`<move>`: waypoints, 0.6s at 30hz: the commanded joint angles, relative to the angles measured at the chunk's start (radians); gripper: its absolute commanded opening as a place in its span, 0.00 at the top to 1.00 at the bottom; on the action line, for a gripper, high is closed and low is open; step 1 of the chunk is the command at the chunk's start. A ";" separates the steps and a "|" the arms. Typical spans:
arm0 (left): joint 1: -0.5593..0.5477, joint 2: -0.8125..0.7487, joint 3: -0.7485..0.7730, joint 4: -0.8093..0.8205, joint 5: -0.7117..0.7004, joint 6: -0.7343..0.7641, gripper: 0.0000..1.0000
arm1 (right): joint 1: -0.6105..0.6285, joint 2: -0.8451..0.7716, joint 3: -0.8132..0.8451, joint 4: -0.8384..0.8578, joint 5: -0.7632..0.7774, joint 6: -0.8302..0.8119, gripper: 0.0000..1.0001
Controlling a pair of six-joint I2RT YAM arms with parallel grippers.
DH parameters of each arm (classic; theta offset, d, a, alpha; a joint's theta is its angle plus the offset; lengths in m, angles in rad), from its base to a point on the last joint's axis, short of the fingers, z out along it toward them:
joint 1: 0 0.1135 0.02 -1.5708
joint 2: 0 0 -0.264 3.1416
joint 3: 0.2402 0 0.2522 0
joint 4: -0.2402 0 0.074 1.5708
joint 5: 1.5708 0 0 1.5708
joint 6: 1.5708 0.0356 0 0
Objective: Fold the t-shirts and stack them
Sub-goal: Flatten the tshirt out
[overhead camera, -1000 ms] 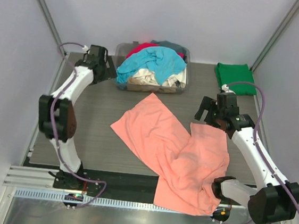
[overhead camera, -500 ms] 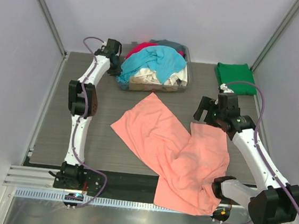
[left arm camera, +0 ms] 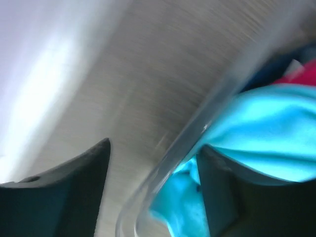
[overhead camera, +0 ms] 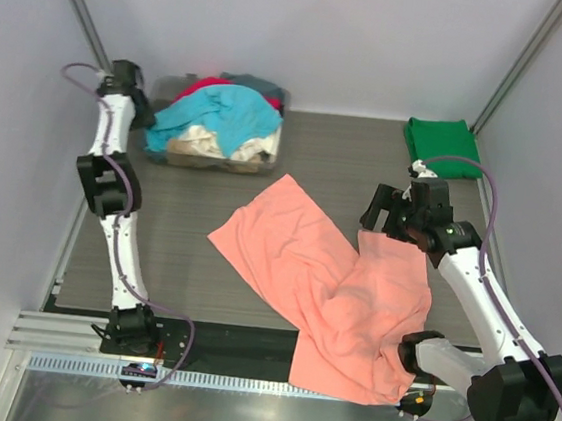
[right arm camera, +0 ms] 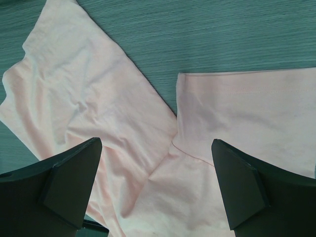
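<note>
tub slid left with left tool, salmon shirt lies rumpled

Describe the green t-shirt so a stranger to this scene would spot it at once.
Start at the grey table and go to its far right corner. There lies the green t-shirt, folded into a neat flat rectangle. It is the only folded one: the salmon-pink shirt sprawls open mid-table, and the other shirts sit heaped in the tub at the far left.

A clear plastic tub sits far left on the grey wood-grain table.
</note>
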 commanded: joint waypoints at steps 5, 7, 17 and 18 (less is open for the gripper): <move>0.221 -0.210 0.041 -0.074 -0.378 -0.097 0.06 | 0.006 -0.018 0.017 0.018 -0.048 -0.017 0.00; 0.113 -0.292 -0.005 -0.031 -0.409 -0.048 0.05 | 0.006 -0.013 0.022 0.018 -0.046 -0.015 0.00; -0.262 -0.333 -0.024 -0.014 -0.288 -0.136 0.02 | 0.008 -0.059 0.011 0.009 -0.040 -0.012 0.00; -0.281 -0.328 -0.048 0.007 -0.204 -0.137 0.03 | 0.008 -0.064 0.008 0.009 -0.040 -0.011 0.00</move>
